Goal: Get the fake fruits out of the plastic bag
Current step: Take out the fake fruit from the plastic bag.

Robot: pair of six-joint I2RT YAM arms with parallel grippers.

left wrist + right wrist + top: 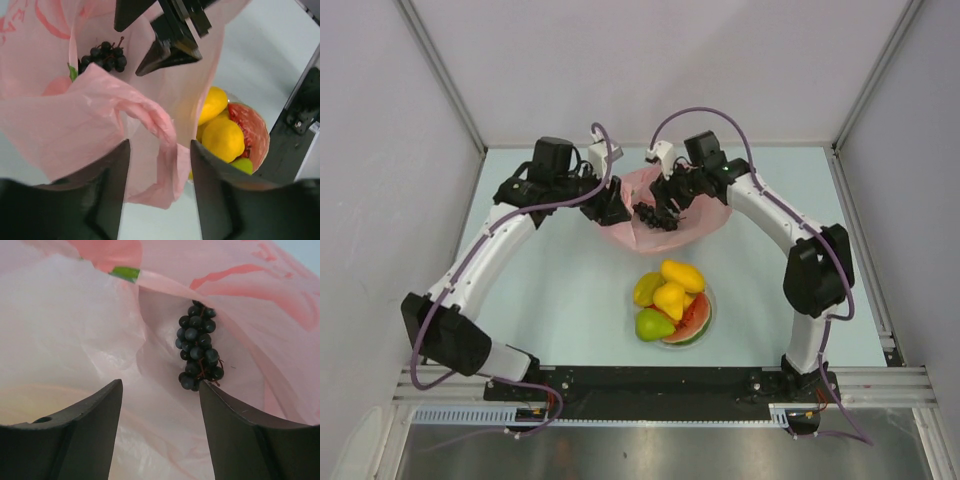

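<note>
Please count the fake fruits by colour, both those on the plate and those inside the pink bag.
Yellow fruits, on the plate: 3
Green pear, on the plate: 1
Red watermelon slice, on the plate: 1
Dark grape bunch, in the pink bag: 1
Total: 6
A reddish shape behind the bag film is unclear, not counted.

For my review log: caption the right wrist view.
Open right gripper facing the grape bunch inside the pink plastic bag.
</note>
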